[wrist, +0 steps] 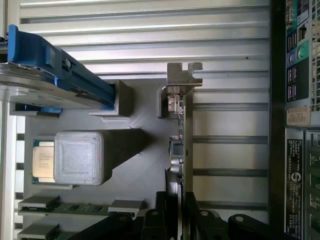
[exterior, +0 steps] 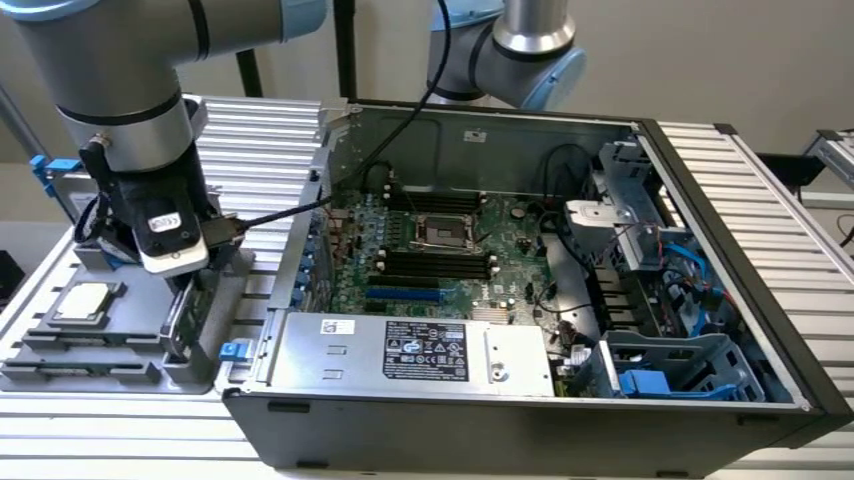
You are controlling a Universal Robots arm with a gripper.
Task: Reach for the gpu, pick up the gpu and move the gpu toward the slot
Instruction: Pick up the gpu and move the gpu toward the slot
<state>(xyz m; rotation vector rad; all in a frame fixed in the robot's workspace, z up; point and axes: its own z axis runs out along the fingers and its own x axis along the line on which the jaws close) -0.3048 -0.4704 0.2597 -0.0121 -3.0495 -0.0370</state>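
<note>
Edgewise between the jaws, gpu (wrist: pixel 187 125)

Bright even light; glare on ribbed table (wrist: pixel 150 30); case (exterior: pixel 467 432) interior shadowed.

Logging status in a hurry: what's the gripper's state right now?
Gripper: at the gpu, which stands on edge in the gray holder; open or closed cannot be told.

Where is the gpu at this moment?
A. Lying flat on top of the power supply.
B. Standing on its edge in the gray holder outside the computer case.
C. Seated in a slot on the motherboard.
B: the gpu stands on edge in the gray holder, beside the computer case, with the gripper at it.
</note>
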